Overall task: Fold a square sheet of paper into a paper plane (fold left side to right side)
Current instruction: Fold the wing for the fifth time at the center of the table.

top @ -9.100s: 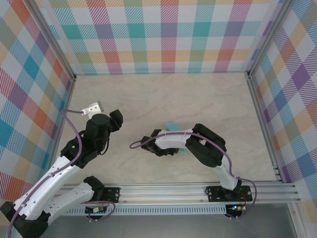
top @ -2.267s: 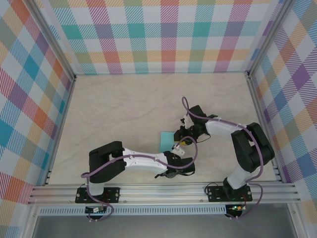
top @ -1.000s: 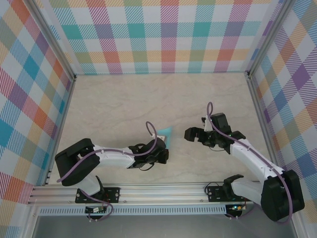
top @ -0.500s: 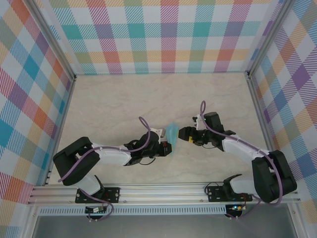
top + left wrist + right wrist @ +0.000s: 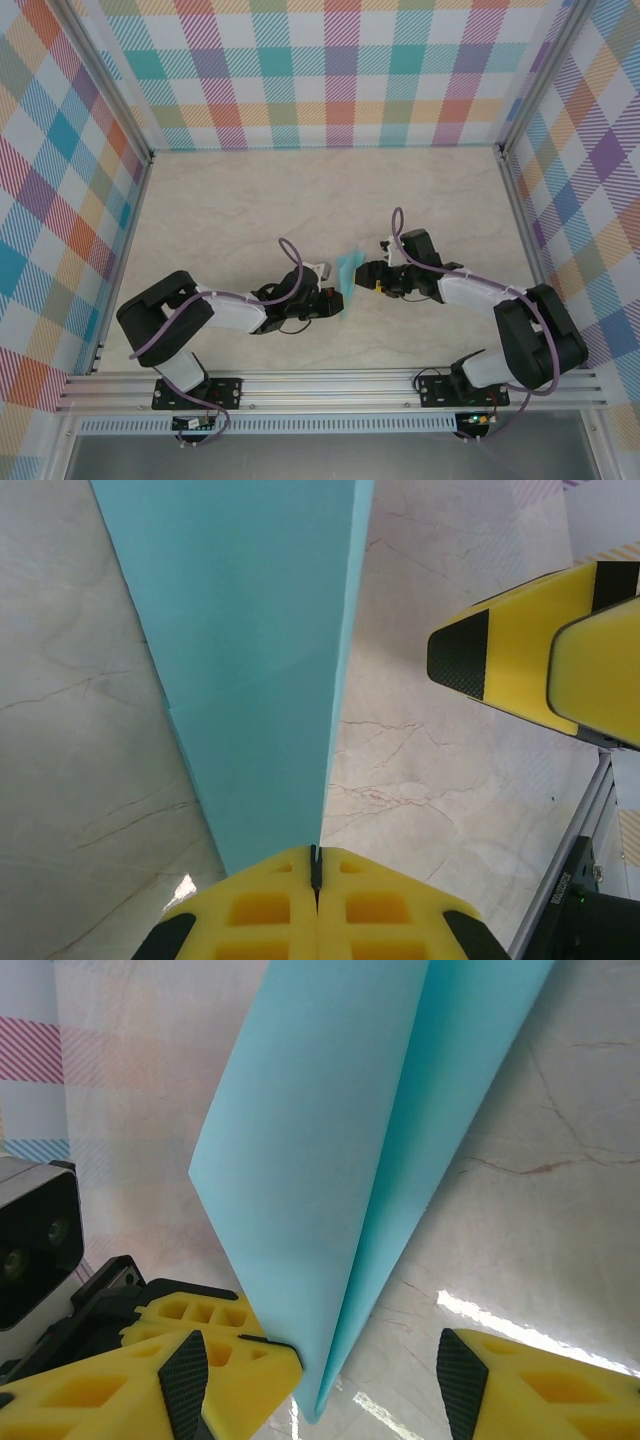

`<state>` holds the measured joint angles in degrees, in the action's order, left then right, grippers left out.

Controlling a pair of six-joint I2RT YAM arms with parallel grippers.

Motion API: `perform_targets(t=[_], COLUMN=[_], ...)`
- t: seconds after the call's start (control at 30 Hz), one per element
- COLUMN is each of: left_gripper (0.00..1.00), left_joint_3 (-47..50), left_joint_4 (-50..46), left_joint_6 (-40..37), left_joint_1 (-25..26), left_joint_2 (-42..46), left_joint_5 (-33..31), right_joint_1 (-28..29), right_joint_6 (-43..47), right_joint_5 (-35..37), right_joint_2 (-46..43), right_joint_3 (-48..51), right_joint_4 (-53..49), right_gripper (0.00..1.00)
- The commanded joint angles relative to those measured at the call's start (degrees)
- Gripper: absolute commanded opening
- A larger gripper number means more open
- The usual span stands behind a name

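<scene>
The paper plane [image 5: 349,268] is a turquoise folded dart with a centre crease, held on edge above the table's middle. My left gripper [image 5: 335,300] is shut on its lower end; in the left wrist view the yellow fingertips [image 5: 280,900] are pressed together on the paper plane [image 5: 250,660]. My right gripper [image 5: 372,275] is open just right of it. In the right wrist view the paper plane [image 5: 330,1140] stands between the spread fingers [image 5: 520,1385], its left face next to the left finger, and I cannot tell if they touch.
The marble-look table [image 5: 250,210] is walled by pastel checked panels [image 5: 330,70]. An aluminium rail [image 5: 330,385] runs along the near edge. The left arm's wrist camera [image 5: 35,1240] sits close behind the paper.
Over the last second the left gripper raised the paper on edge and shifted it right. The right gripper swung left from open table to close in on the paper.
</scene>
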<state>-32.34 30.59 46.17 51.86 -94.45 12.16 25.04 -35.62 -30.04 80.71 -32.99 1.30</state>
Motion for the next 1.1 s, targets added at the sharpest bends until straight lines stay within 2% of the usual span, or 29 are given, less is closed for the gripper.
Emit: perform_targets(t=[0.0,0.33,0.73,1.07], left_gripper=[0.00,0.00,0.00,0.00], left_joint_3=[-0.36,-0.49,-0.83,-1.25], left_joint_4=[3.79,4.47,4.29,3.92], left_joint_6=[1.25,1.53,1.55,1.57], left_joint_1=[-1.21,-1.57,-1.67,-1.67], left_joint_2=[-1.67,-2.63,-3.09,-3.10], left_joint_5=[1.68,2.04,2.07,2.16], right_joint_1=[0.30,1.58,3.07,3.86], right_joint_6=[-1.20,-4.88,-6.58,-6.75], right_joint_5=[0.77,3.89,5.47,8.96], right_joint_2=[1.09,4.70,9.69,12.94], right_joint_3=[-0.12,-1.62,-4.31,-7.67], right_joint_4=[2.88,5.47,8.61,3.73], right_gripper=[0.63,0.54,0.50,0.47])
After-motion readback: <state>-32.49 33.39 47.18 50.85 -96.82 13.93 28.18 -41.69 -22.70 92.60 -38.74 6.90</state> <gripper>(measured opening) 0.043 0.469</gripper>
